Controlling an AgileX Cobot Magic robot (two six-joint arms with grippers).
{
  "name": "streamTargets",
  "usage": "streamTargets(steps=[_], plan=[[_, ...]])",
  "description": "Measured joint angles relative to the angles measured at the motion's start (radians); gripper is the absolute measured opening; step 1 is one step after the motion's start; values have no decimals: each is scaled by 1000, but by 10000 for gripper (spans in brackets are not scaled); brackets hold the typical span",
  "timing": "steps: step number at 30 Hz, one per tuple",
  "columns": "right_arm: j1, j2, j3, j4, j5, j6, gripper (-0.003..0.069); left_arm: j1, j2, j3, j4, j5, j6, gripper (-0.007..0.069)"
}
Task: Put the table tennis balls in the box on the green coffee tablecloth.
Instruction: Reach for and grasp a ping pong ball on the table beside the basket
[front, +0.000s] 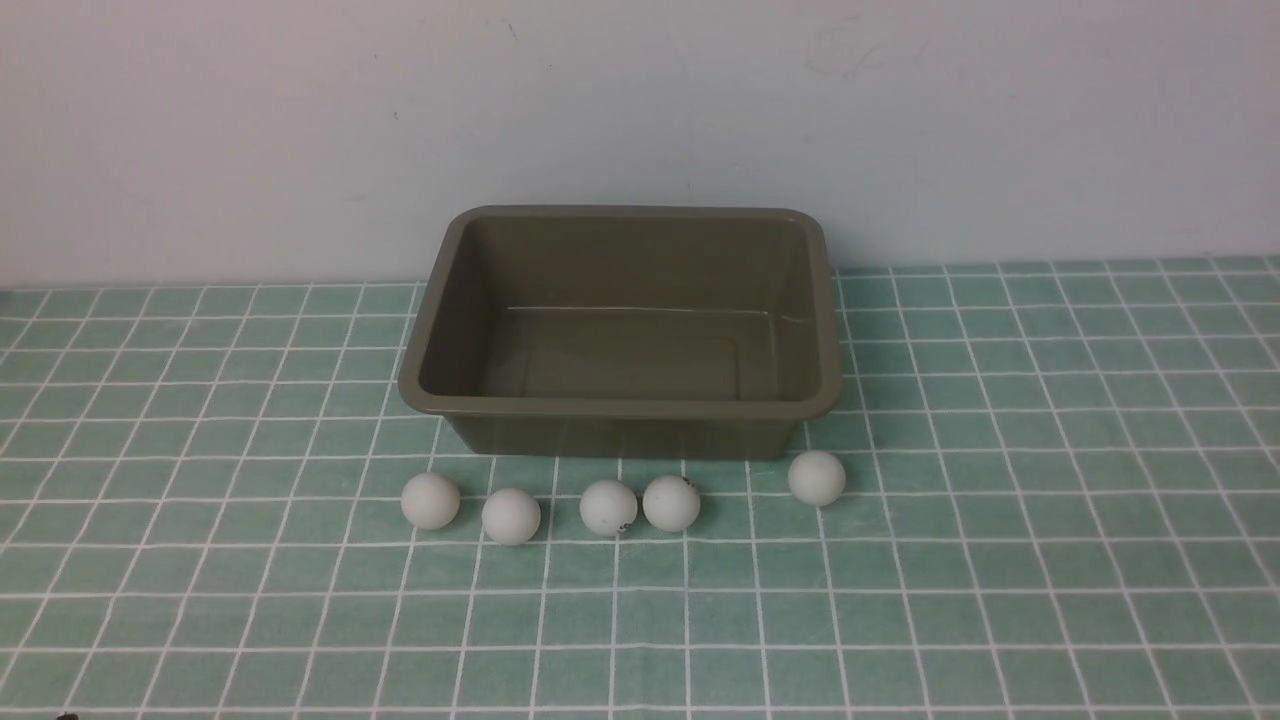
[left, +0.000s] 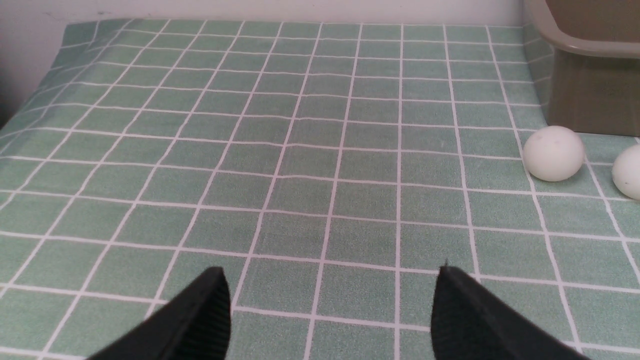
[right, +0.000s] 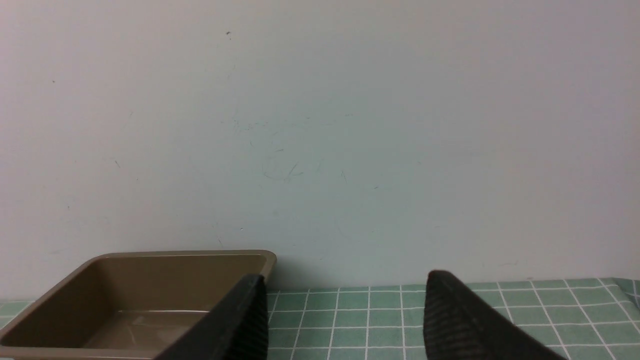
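Nothing boxed yet: five matte white balls (front: 609, 507) lie outside the olive-brown plastic box (front: 620, 408); my left gripper (left: 330, 300) and right gripper (right: 345, 310) gape empty.

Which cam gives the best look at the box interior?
Front view: the whole box shows, rim to empty floor. Right wrist view catches part of the inside; left wrist view only an outer corner.
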Motion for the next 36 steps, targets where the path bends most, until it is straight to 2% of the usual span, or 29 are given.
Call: streamTargets(steps=[5, 8, 11, 17, 27, 36], plan=[[0, 0, 0, 0, 0, 0, 388, 0, 0, 1, 6, -6, 15, 489], [0, 0, -1, 0, 0, 0, 388, 0, 0, 6, 60, -40, 76, 489], [0, 0, -1, 0, 11, 0, 388, 0, 0, 7, 61, -132, 82, 489], [0, 0, -1, 0, 53, 0, 388, 0, 0, 7, -11, -338, 7, 489], [0, 0, -1, 0, 109, 0, 388, 0, 0, 7, -28, -614, -73, 489], [0, 0, -1, 0, 112, 0, 388, 0, 0, 7, -28, -681, -189, 489]])
